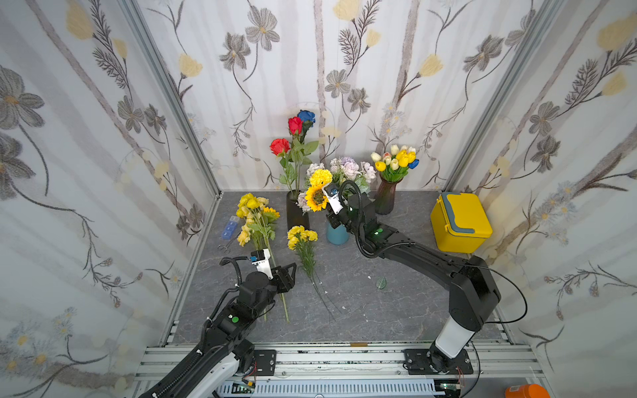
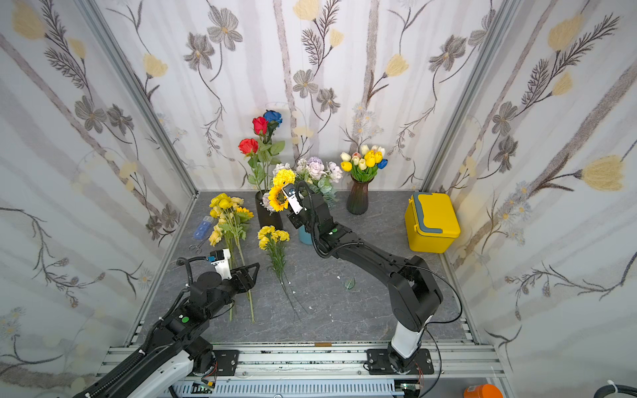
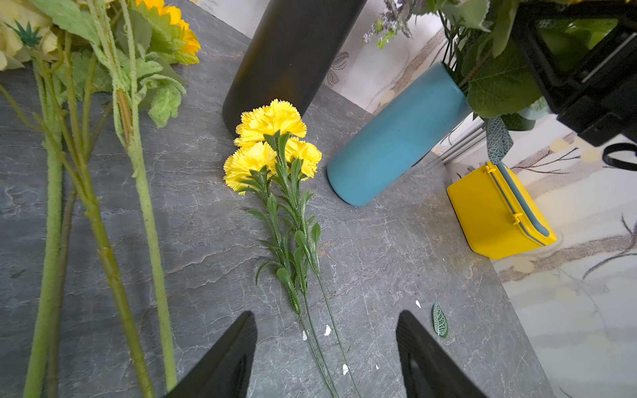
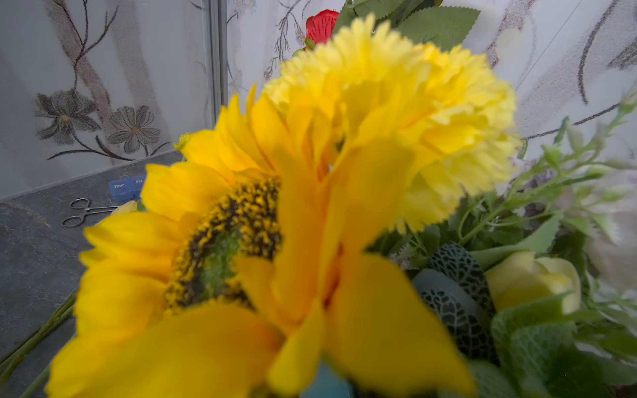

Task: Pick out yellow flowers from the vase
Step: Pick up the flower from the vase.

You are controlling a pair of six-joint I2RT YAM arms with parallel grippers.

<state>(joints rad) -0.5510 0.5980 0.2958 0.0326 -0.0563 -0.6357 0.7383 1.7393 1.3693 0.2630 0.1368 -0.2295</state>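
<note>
The blue vase holds pale blooms, a yellow sunflower and a yellow carnation. My right gripper sits against the sunflower at the vase's mouth. Petals fill the right wrist view and hide its jaws. A yellow bunch and yellow carnations lie on the table. My left gripper hovers open over the carnations' thin stems, holding nothing.
A black vase with red and blue roses stands left of the blue one. A dark glass vase of tulips stands at the back right, a yellow box further right. A blue pill box, scissors and a leaf lie on the table.
</note>
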